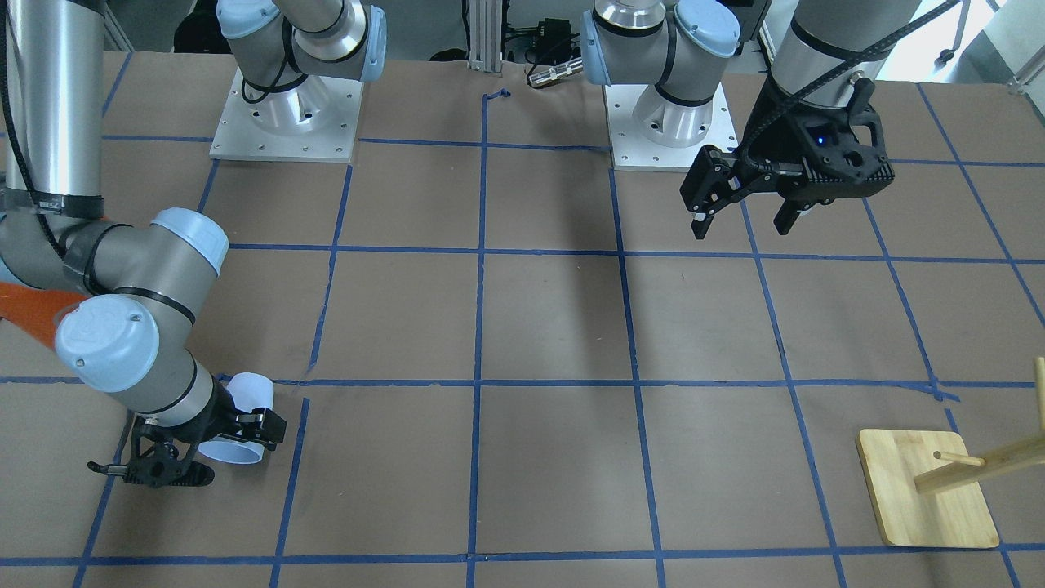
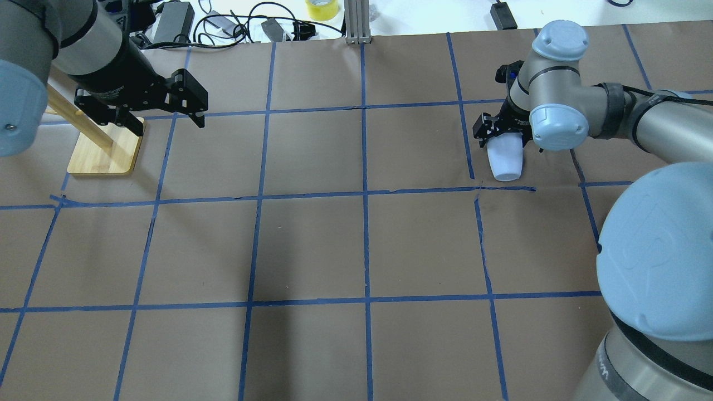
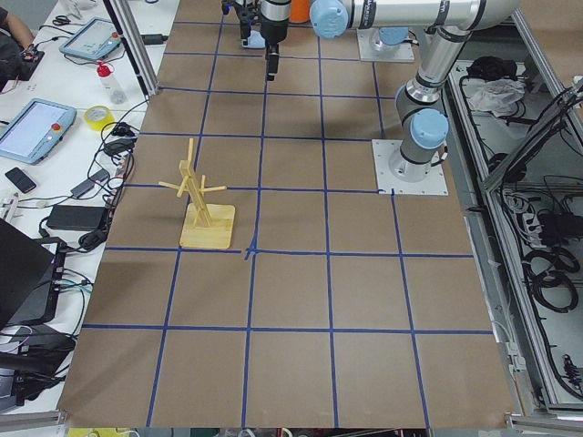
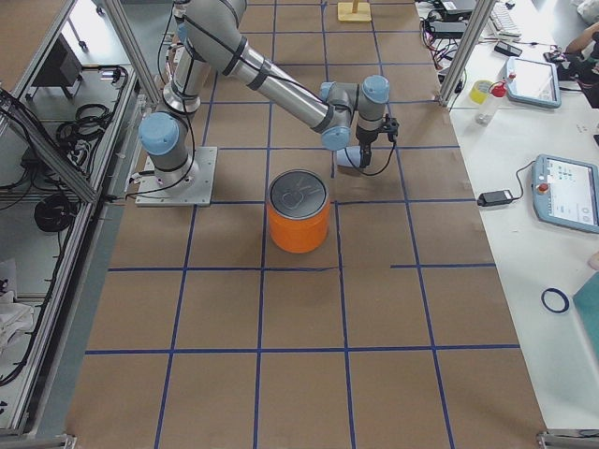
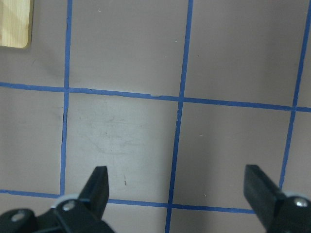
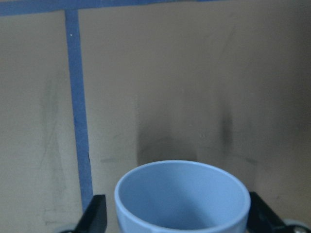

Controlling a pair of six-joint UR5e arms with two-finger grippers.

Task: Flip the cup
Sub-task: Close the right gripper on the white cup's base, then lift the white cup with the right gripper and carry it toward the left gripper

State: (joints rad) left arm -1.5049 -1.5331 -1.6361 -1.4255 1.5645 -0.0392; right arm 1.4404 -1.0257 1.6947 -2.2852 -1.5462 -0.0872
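The cup (image 1: 249, 400) is a small pale blue-white tumbler that appears to lie on its side on the table with its opening toward the front camera, on the robot's right. It also shows in the overhead view (image 2: 506, 161) and the right wrist view (image 6: 182, 194). My right gripper (image 1: 224, 445) is open, its fingers (image 6: 95, 216) on either side of the cup's rim. My left gripper (image 2: 167, 120) is open and empty, held above the table on the robot's left; its wrist view shows only bare paper between its fingertips (image 5: 99, 187).
A wooden peg stand (image 2: 106, 150) on a square base sits next to the left gripper. A large orange can (image 4: 299, 213) with a silver lid stands on the table near the right arm's elbow. Blue tape lines grid the brown paper.
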